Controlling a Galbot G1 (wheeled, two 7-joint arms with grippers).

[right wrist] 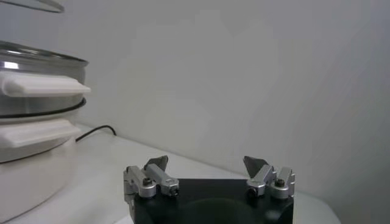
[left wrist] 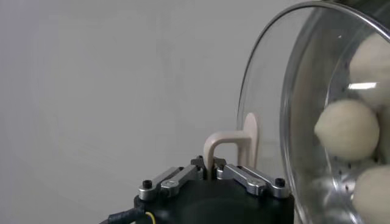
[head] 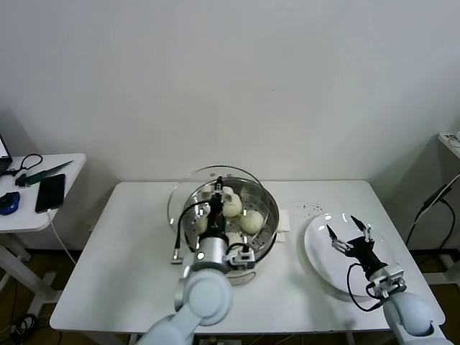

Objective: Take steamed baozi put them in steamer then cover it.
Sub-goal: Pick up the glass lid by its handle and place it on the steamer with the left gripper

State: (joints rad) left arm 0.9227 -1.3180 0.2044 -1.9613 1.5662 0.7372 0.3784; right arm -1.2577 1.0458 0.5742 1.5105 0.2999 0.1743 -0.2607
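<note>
The steamer (head: pixel 267 210) stands mid-table, a shiny steel pot on a white base, with several cream-white baozi (head: pixel 251 221) on its perforated tray. My left gripper (head: pixel 214 210) hovers over the pot, shut on the cream loop handle (left wrist: pixel 226 142) of a glass lid (left wrist: pixel 265 91). The lid (head: pixel 177 195) is tilted on edge at the pot's far side. In the left wrist view three baozi (left wrist: pixel 346 129) show beyond the steel rim (left wrist: pixel 297 97). My right gripper (head: pixel 349 235) is open and empty above the white plate (head: pixel 320 262); in its own view the gripper (right wrist: pixel 207 163) faces the wall, with the steamer off to the left.
A black power cable (head: pixel 175 243) runs from the steamer across the white table (head: pixel 122 287). To the left stands a side table (head: pixel 29 212) with a phone and cables. A wall rises close behind.
</note>
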